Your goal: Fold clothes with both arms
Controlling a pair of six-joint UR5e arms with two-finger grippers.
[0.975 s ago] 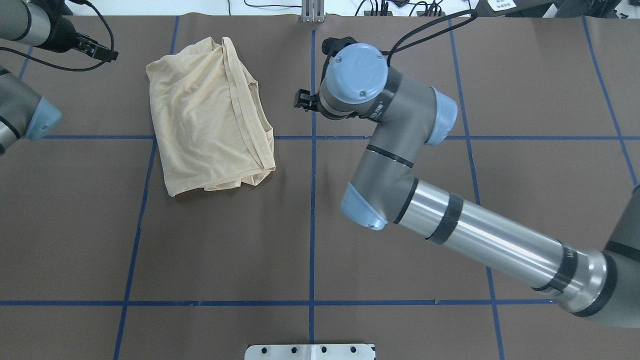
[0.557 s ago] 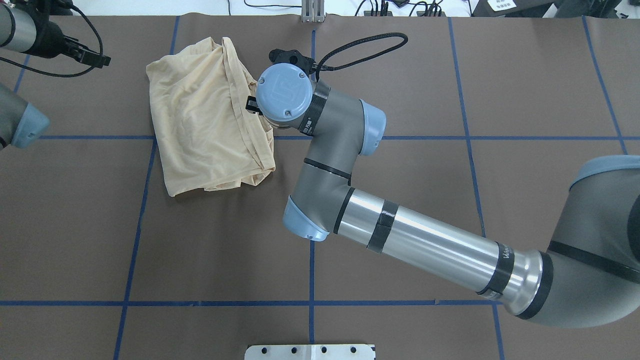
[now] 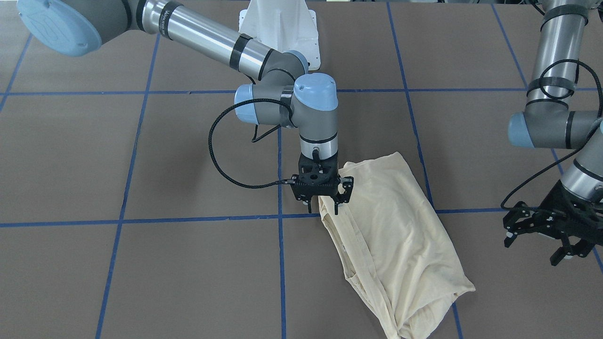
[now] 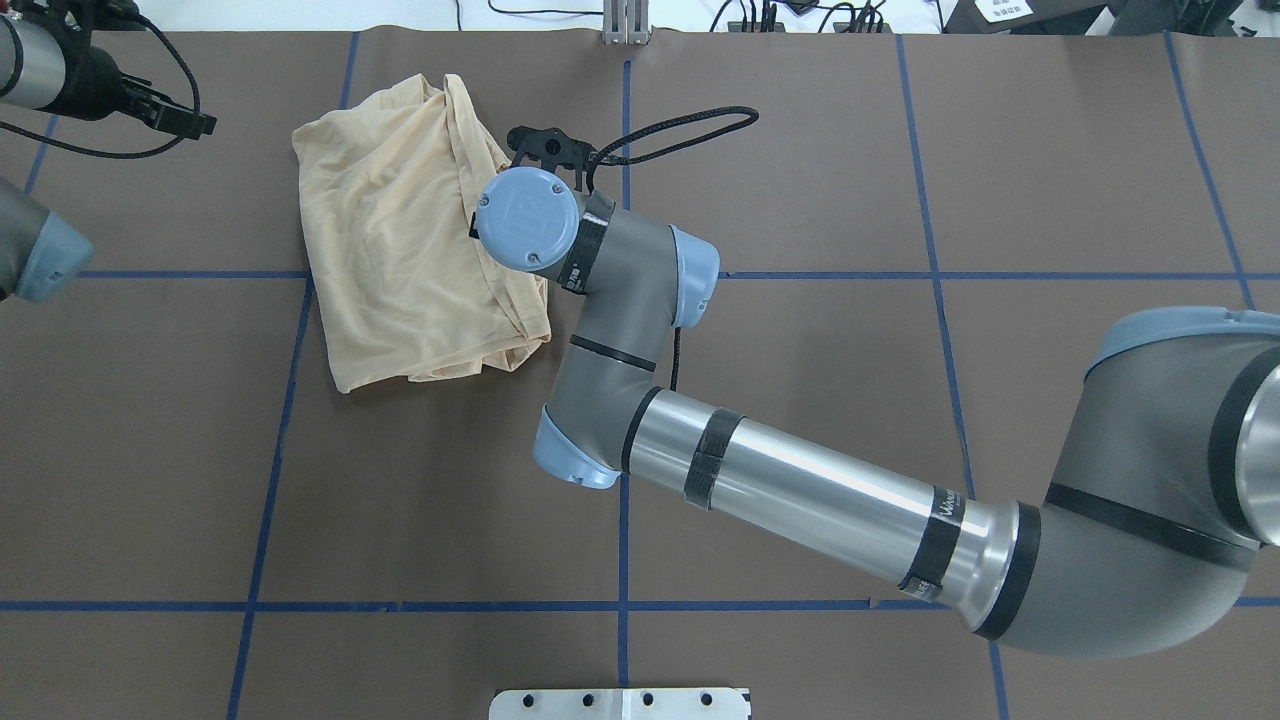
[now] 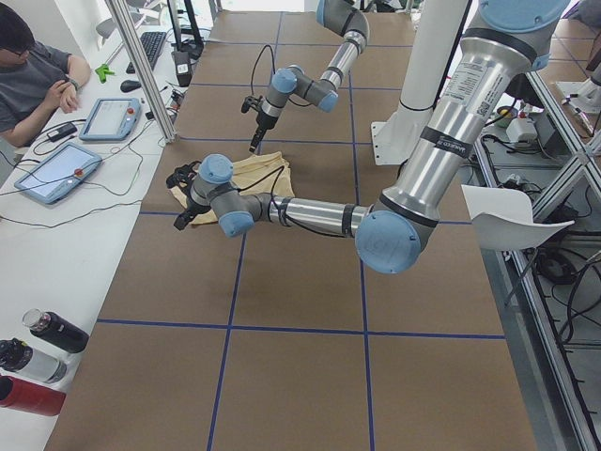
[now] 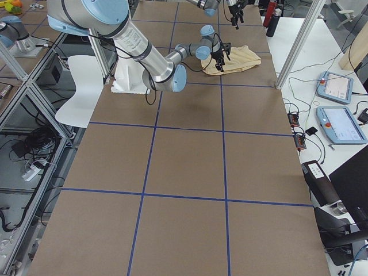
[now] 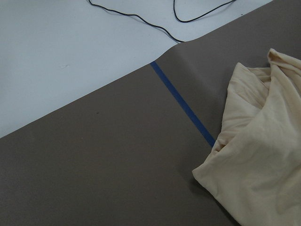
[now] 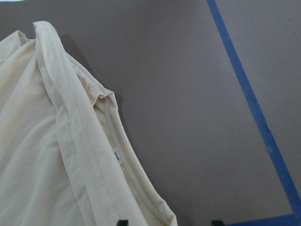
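The cream-yellow shirt [image 4: 390, 250] lies roughly folded on the brown table, left of the middle and toward the far edge. It also shows in the front view [image 3: 400, 235]. My right gripper [image 3: 322, 208] angles down at the shirt's hemmed right edge, fingers open and just above the cloth. In the overhead view its wrist cap [image 4: 525, 215] hides it. The right wrist view shows the edge seam, a small white label [image 8: 116, 154] and two spread fingertips [image 8: 123, 222]. My left gripper [image 3: 537, 242] hangs open and empty beyond the shirt's other side, clear of it [image 4: 195, 122].
Blue tape lines [image 4: 625, 400] grid the table. The white pedestal base [image 3: 278, 23] stands at the robot's side. An aluminium post [image 4: 625, 25] and cables sit at the far edge. In the exterior left view an operator [image 5: 33, 70], tablets [image 5: 56, 169] and bottles [image 5: 38, 348] are at a side bench.
My right arm has swung left from the table's centre line to the shirt's right edge, and its wrist now covers that edge. My left arm has drawn back slightly to the left.
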